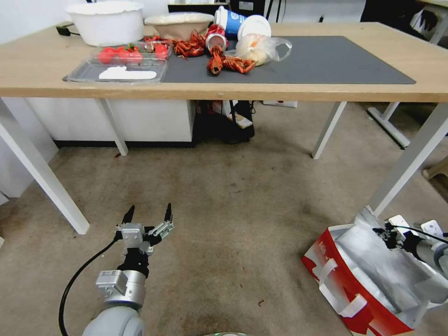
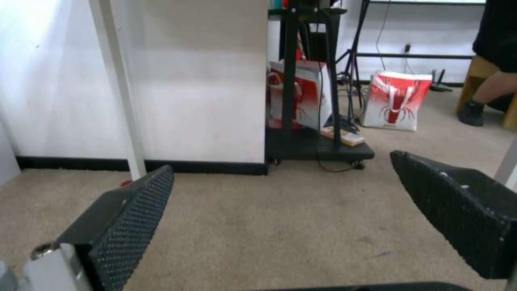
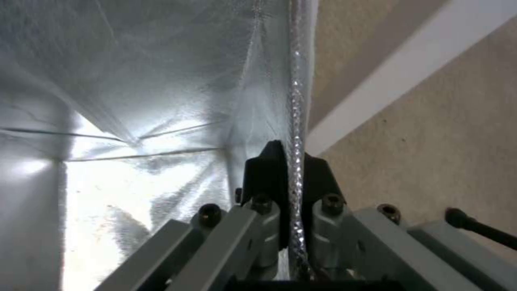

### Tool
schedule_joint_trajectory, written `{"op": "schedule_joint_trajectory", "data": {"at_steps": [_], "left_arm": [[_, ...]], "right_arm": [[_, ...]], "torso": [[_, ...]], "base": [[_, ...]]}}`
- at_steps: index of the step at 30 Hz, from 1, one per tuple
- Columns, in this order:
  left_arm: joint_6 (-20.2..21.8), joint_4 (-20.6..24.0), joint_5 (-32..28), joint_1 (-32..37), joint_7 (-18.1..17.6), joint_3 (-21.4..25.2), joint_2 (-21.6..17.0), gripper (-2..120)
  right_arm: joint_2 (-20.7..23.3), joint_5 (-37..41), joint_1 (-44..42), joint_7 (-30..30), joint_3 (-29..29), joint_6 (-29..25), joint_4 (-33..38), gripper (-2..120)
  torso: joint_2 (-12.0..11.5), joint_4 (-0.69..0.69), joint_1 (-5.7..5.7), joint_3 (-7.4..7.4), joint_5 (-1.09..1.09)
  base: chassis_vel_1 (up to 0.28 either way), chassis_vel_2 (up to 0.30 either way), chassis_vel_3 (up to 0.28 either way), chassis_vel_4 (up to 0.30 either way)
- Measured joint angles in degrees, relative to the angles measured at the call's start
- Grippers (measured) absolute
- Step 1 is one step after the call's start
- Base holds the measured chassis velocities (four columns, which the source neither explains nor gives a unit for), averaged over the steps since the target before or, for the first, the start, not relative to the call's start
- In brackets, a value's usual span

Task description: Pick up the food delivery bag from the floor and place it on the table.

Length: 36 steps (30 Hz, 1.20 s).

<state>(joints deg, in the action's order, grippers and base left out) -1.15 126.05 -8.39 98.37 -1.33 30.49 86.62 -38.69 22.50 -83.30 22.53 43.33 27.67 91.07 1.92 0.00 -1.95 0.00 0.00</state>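
Observation:
The food delivery bag [image 1: 354, 284], white with red panels, white strap handles and a silver foil lining, stands open on the brownish-grey floor [image 1: 242, 224] at the lower right, beside a white table leg. My right gripper [image 1: 383, 232] is at the bag's far rim. In the right wrist view the right gripper [image 3: 293, 161] is shut on the bag's foil-lined edge [image 3: 295, 101], one finger inside and one outside. My left gripper [image 1: 148, 213] hovers open over bare floor at the lower left, holding nothing. The light-wood table [image 1: 326, 88] with its dark grey mat [image 1: 317, 60] spans the top.
On the table's left half lie a white bowl [image 1: 106, 21], a clear tray of strawberries [image 1: 119, 63], crayfish [image 1: 224, 63], cups and a small clear plastic bag [image 1: 261, 46]. White table legs [image 1: 42, 172] stand left and right. Under the table sit a black cart and other red-and-white bags [image 2: 396, 99].

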Motion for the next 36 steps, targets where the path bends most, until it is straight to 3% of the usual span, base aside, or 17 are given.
{"op": "schedule_joint_trajectory", "data": {"at_steps": [6, 14, 20, 26, 32, 36], "left_arm": [[0.0, 0.0, -0.01, -0.05, -0.04, 0.07, -0.13, 100], [0.0, -0.12, -0.02, -0.31, -0.06, -0.16, -0.02, 100], [-0.01, -0.17, -0.04, -0.46, -0.07, -0.07, 0.02, 100], [-0.01, -0.16, -0.19, -0.63, -0.12, 0.1, -0.01, 100], [0.0, -0.16, -0.27, -0.99, -0.18, 0.13, 0.0, 100], [0.01, -0.16, -0.34, -1.11, -0.21, 0.13, -0.01, 100]], "right_arm": [[1.08, 5.72, -2.72, 0.79, 2.36, -0.69, 3.58, 0], [4.18, 14.96, -5.52, 2.22, 4.25, -1.37, 15.51, 0], [9.85, 21.45, -5.03, 2.4, 3.81, -1.48, 25.38, 0], [15.63, 26.57, -4.18, 2.9, 3.74, -2.45, 28.68, 0], [23.03, 34.72, -3.05, 7.54, 4.88, -8.26, 30.17, 0], [25.06, 39.35, -3.02, 12.19, 5.0, -12.44, 29.89, 0]], "torso": [[0.0, -0.01, 0.0, 0.0, 0.0], [0.01, 0.0, 0.0, 0.0, -0.01], [0.01, 0.0, 0.0, 0.0, -0.01], [0.01, 0.0, 0.0, 0.0, -0.01], [0.01, 0.0, 0.0, 0.0, -0.02], [0.01, 0.0, 0.0, 0.0, -0.02]], "base": [[0.0, 0.0, 0.0, 0.0], [0.0, 0.0, 0.0, 0.0], [0.0, 0.0, 0.0, 0.0], [0.0, 0.0, 0.0, 0.0], [0.0, 0.0, 0.0, 0.0], [0.0, 0.0, 0.0, 0.0]]}}
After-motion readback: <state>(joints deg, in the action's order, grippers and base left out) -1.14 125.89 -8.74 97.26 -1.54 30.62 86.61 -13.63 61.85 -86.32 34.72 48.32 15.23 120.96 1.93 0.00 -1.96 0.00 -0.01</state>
